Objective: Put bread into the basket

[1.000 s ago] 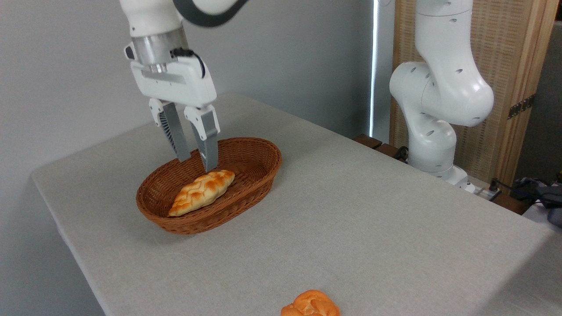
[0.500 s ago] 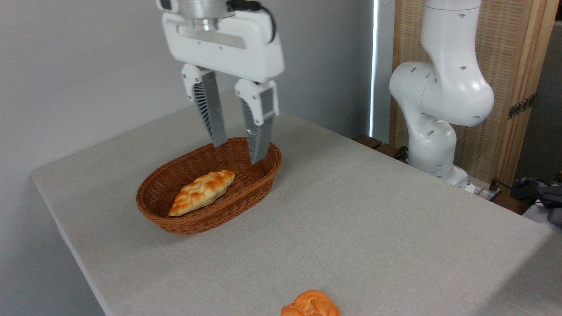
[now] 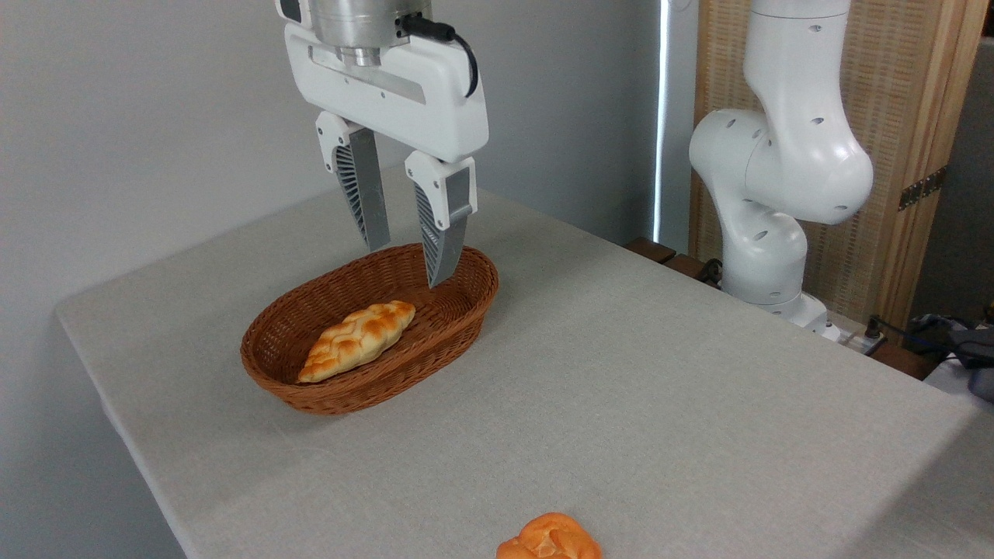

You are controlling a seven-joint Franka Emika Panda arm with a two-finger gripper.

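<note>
Hand parted above basket holding bread.

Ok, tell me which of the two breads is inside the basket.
The braided loaf, long with pointed ends, lies in the wicker basket; the round knotted bun sits on the table's near edge.

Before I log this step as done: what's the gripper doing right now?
Gripper: open, holding nothing, above the basket; the bread lies inside it.
</note>
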